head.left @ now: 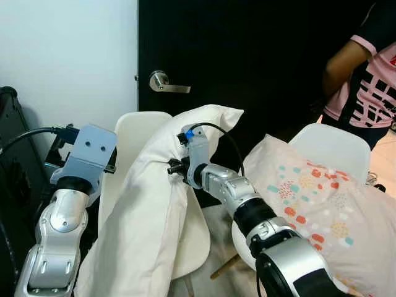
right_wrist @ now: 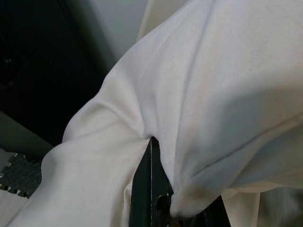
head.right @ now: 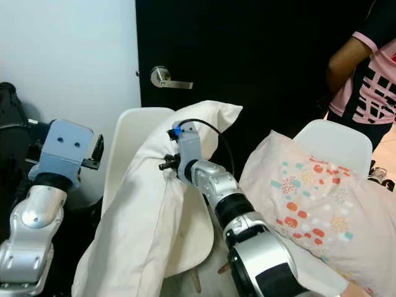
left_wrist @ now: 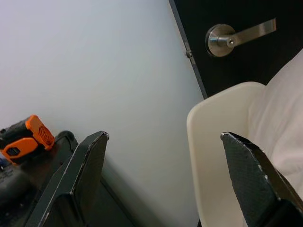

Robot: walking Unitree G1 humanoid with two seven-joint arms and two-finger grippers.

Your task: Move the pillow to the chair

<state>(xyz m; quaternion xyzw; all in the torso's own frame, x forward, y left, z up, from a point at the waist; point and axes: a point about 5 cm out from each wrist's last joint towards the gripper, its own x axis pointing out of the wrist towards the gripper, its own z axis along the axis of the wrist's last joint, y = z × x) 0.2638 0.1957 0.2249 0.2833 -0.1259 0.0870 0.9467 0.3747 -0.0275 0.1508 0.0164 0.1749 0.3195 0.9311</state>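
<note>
Left eye view: the white pillow (head.left: 154, 204) hangs from my right gripper in front of the cream chair (head.left: 139, 127) at the left, its upper corner reaching toward the black door (head.left: 247, 62) behind. I judge the transfer still under way: the pillow is still held up by my right gripper, and what remains is to set it down on the chair, let go, draw my arm back, and check that the slumped cloth does not slide off the near edge. My right gripper (head.left: 176, 166) is pressed into the pillow's upper middle, fingers pinched narrow on a fold of fabric; in the right wrist view the cloth bunches over one black finger (right_wrist: 147, 189). My left gripper (left_wrist: 165, 182) hovers just left of the chair back with its fingers spread wide, holding nothing. To the right, a patterned pillow (head.left: 322, 210) lies on a second white chair (head.left: 337, 145), and a person (head.left: 365, 74) stands at the far right.
</note>
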